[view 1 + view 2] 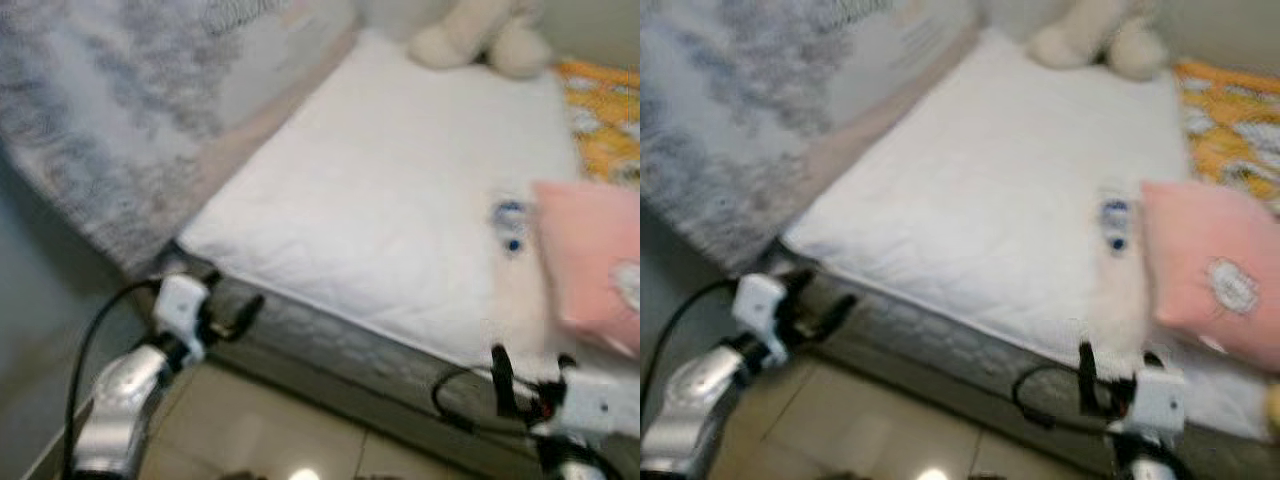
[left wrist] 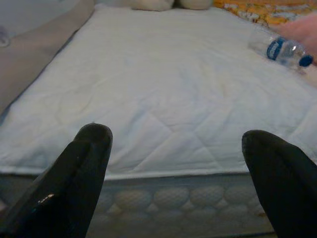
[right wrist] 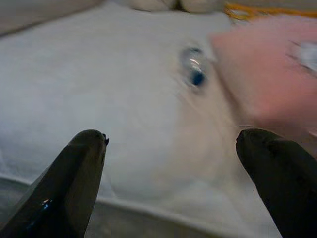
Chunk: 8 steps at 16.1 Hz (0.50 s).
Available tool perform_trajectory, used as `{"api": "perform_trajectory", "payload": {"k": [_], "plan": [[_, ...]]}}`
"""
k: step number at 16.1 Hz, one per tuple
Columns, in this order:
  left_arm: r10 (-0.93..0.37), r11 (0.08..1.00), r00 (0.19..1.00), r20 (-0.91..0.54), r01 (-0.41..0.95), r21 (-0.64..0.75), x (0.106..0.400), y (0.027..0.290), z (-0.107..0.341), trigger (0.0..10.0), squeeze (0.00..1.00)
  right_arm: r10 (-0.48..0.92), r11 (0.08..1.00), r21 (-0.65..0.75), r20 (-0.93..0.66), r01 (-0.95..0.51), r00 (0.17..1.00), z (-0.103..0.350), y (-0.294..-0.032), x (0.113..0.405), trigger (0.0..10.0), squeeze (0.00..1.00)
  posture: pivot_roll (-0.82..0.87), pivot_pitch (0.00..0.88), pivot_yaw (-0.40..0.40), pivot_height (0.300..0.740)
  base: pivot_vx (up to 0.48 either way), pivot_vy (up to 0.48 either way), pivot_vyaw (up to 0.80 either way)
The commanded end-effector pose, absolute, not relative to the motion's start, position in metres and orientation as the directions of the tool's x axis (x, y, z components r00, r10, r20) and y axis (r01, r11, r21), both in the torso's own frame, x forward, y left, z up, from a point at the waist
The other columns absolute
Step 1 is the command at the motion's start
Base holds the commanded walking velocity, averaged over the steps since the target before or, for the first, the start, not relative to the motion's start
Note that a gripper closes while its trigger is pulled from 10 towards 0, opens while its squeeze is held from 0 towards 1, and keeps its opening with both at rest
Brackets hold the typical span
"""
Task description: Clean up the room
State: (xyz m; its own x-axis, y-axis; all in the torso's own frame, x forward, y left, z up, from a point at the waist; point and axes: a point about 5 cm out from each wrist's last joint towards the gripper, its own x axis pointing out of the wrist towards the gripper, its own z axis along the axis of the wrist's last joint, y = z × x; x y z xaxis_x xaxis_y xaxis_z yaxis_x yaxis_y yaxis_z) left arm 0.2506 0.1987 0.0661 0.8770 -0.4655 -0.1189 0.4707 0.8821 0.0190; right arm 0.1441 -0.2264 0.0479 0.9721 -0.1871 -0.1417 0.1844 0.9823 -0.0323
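A clear plastic bottle [image 1: 509, 225] with a blue label and blue cap lies on the white mattress [image 1: 400, 190], right beside a pink pillow [image 1: 590, 265]. The bottle [image 2: 282, 49] also shows far off in the left wrist view and closer [image 3: 193, 67] in the right wrist view. My left gripper [image 1: 235, 315] hangs low at the mattress's near left corner, open and empty. My right gripper [image 1: 515, 375] hovers at the mattress's near edge below the bottle, open with nothing between its fingers [image 3: 74, 178].
A cream plush toy [image 1: 480, 35] sits at the far end of the mattress. An orange patterned blanket [image 1: 600, 110] lies at the far right. A grey patterned mattress stands on its side along the left. Beige floor tiles [image 1: 260, 430] run below the bed edge.
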Motion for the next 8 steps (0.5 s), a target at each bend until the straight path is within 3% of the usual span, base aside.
{"api": "perform_trajectory", "payload": {"k": [1, 4, 8], "plan": [[-0.483, 0.875, 0.871, -0.092, 0.483, -0.024, 0.247, 0.189, 0.067, 10.0, 0.00, -0.185, 0.983, -0.030, -0.099, 0.183, 0.978, 0.056, -0.228, 0.139, 10.0, 0.00, 0.02, 0.002, -0.030, 0.740, 0.000, 0.000, -0.74], [-0.511, 0.860, 0.852, -0.116, 0.508, -0.055, 0.236, 0.175, 0.049, 10.0, 0.00, -0.188, 0.982, -0.046, -0.163, 0.183, 0.968, 0.041, -0.232, 0.125, 10.0, 0.01, 0.00, 0.011, -0.033, 0.740, 0.000, 0.000, -0.74], [-0.477, 0.878, 0.873, -0.103, 0.471, -0.078, 0.250, 0.154, 0.041, 10.0, 0.00, -0.178, 0.984, -0.031, -0.092, 0.176, 0.980, 0.039, -0.227, 0.146, 10.0, 0.00, -0.01, 0.011, -0.008, 0.740, 0.000, 0.000, 0.00]]}}
